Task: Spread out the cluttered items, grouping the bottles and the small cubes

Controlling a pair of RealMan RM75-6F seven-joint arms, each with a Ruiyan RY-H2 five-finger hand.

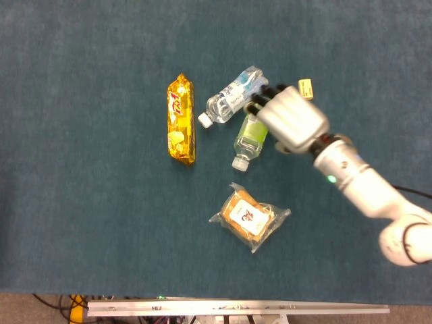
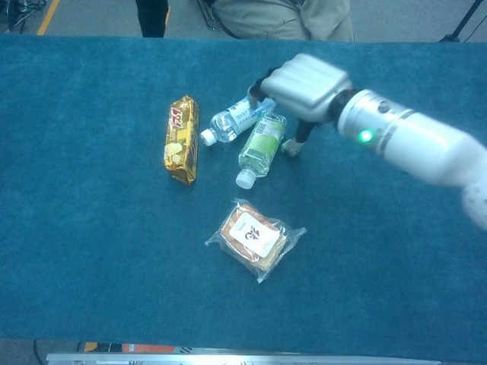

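The green bottle (image 1: 250, 136) lies on the blue desk (image 1: 94, 223), its white cap toward the robot. The clear water bottle (image 1: 232, 96) lies just beside it, farther back. A small yellow cube (image 1: 306, 88) sits near the right hand (image 1: 289, 119). The hand hangs over the bottles' far ends with curled fingers, holding nothing. A gold snack bag (image 1: 180, 119) and a wrapped bread pack (image 1: 248, 217) lie apart.

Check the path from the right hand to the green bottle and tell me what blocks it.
Nothing visible does. The right hand hangs over the base end of the green bottle, whose body and cap end lie uncovered on the cloth. The clear water bottle lies beside it, toward the far side, not in between.
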